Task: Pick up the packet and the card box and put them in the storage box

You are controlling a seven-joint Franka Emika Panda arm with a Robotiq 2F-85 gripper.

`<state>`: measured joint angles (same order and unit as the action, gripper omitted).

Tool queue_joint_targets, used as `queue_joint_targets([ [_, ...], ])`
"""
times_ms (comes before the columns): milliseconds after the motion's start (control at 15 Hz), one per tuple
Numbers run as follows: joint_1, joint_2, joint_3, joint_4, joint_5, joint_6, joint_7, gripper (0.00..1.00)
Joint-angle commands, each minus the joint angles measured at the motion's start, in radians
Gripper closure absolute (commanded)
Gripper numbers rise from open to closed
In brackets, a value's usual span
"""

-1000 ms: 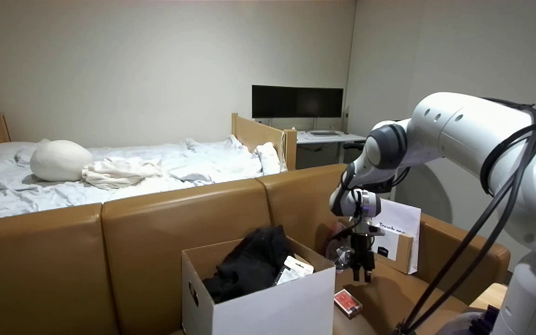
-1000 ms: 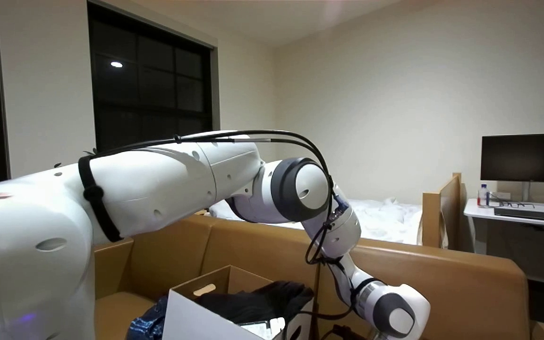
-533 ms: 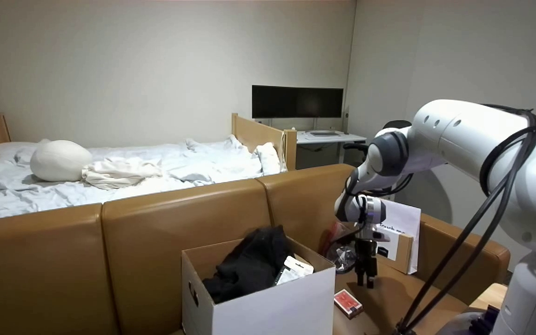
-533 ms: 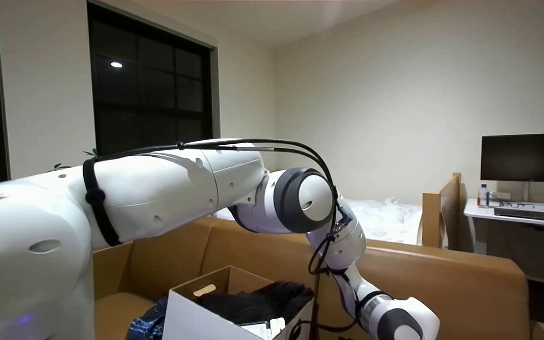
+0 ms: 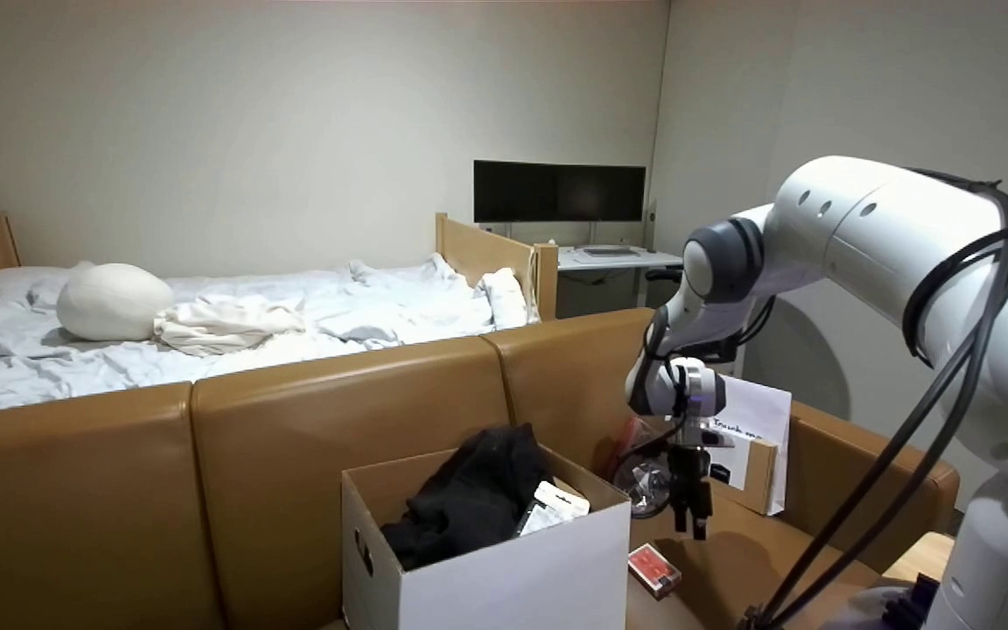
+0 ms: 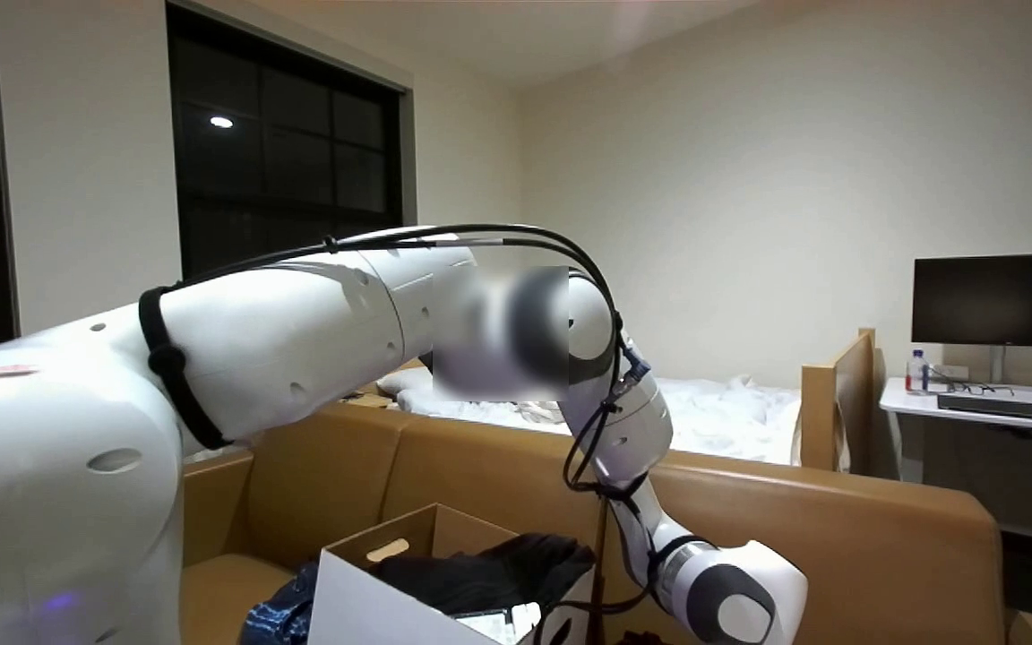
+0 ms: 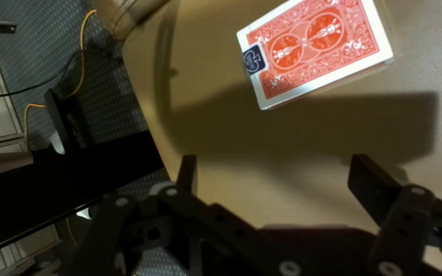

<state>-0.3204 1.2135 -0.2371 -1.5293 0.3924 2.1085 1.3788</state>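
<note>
On the brown worktop, the seat of a sofa, lay the card box, flat on a broad face near the storage box; whether the two touched could not be told. Above the worktop, the fingers stood well parted with nothing between them, and the card box lay out ahead of their tips, not in the gap. Half the work, then, remained: the card box had yet to be gripped, lifted and set inside. The other half looked done, for a pale, flat packet rested within the storage box, just beside black cloth; that it was the packet meant was a guess, its print being too small to read.

The card box had crisp corners, a white border around ornate red scrollwork, a dark blue seal at one end and a glossy edge that suggested film wrap, likely slippery. The storage box was stiff carton, white without and bare brown within, an oval handhole cut in its side. The cloth slumped in soft, matt folds. Smooth and leather-like, the worktop would probably give a little under pressure. Near the sofa's back sat a clear, rounded, shiny thing.
</note>
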Motion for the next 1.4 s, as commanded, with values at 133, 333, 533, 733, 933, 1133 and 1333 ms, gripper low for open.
queue_joint_targets([
  [133,-0.030,-0.174,0.076,-0.330,0.125,0.355,-0.186,0.00],
  [333,-0.054,-0.200,0.147,-0.451,0.207,0.594,-0.362,0.00],
  [533,-0.135,-0.205,0.270,-0.495,0.310,0.784,-0.549,0.00],
  [733,-0.244,-0.181,0.405,-0.444,0.403,0.856,-0.737,0.00],
  [933,-0.223,-0.175,0.389,-0.390,0.440,0.748,-0.816,0.00],
  [1133,-0.116,-0.160,0.258,-0.331,0.391,0.515,-0.769,0.00],
  [1333,-0.032,-0.119,0.171,-0.273,0.390,0.385,-0.744,0.00],
])
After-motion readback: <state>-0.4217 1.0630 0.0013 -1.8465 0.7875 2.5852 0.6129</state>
